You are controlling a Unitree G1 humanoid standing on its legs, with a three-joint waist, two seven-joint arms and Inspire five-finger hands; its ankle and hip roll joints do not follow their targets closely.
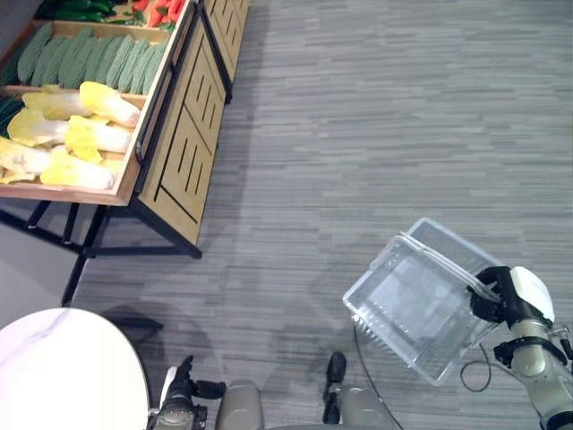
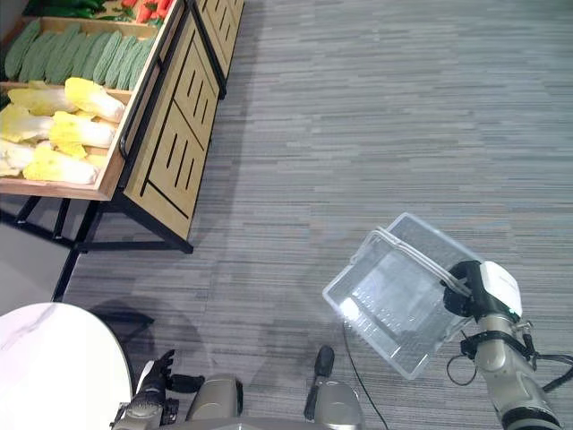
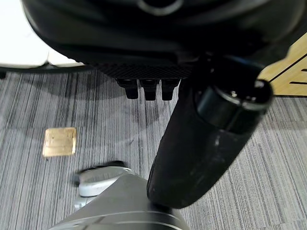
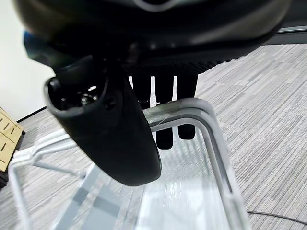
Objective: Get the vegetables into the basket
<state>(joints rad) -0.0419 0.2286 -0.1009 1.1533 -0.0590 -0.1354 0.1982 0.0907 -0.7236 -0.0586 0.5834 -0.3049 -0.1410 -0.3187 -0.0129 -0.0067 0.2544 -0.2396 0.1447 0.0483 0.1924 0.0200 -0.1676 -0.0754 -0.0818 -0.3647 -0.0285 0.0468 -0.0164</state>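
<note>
- The right robot hand shows at the lower right of the eye views, its fingers curled over the clear handle of a see-through plastic basket.
- In the right wrist view the fingers hook over the handle's bend, with the thumb lying across in front of it.
- The basket hangs tilted from that hand above the grey striped floor, its open side facing toward the robot's left. It has nothing in it.
- The left robot hand is at the bottom left of the eye views, beside the round white tabletop. In the left wrist view its fingers are spread open and its thumb stands out in front; it holds nothing.
- The vegetables are in a wooden stand at the upper left, well apart from the basket.
- Pale yellow cabbages fill the nearest compartment.
- Green bumpy gourds lie in a row in the compartment behind.
- Red peppers and dark green vegetables show at the far edge.
- A small brass plate is set in the floor in the left wrist view.
</note>
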